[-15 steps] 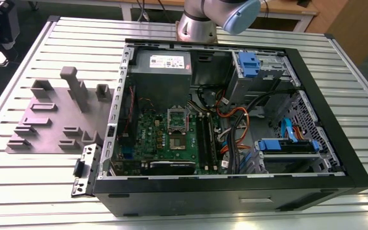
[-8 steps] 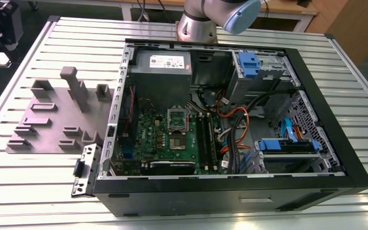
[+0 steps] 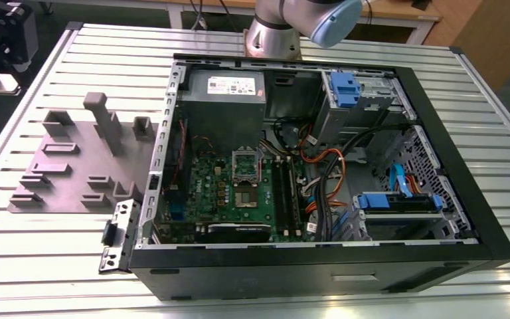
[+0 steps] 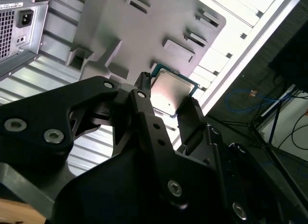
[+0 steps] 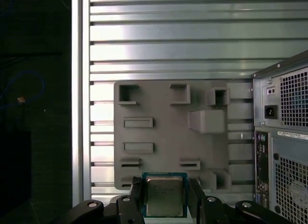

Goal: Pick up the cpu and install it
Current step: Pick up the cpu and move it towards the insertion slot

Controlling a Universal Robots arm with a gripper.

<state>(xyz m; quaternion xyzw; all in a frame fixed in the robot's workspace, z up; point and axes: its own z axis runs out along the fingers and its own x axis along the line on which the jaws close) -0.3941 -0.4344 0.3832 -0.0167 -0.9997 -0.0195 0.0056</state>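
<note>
- We found the cpu (image 5: 163,199) to be a small flat chip, near square, with a silvery-grey metal lid and a thin blue-green rim around it.
- In both wrist views the gripper (image 5: 164,191) held the cpu (image 4: 172,91) by two opposite edges; the black fingers (image 5: 136,195) were clamped on it, one on each side.
- The lid faced the wrist cameras, and its other two edges were free. We could not tell a long axis, since the sides looked nearly equal.
- The cpu hung clear above the slatted metal table (image 3: 60,266), in front of the grey fixture tray (image 5: 163,123).
- In the exterior view, the tray (image 3: 69,166) lay at the exterior view's left of the open computer case (image 3: 450,199), and the arm (image 3: 308,20) stood at the upper edge.
- Faint print on the lid could not be read. A white label (image 3: 228,84) sat on the grey box inside the case.
</note>
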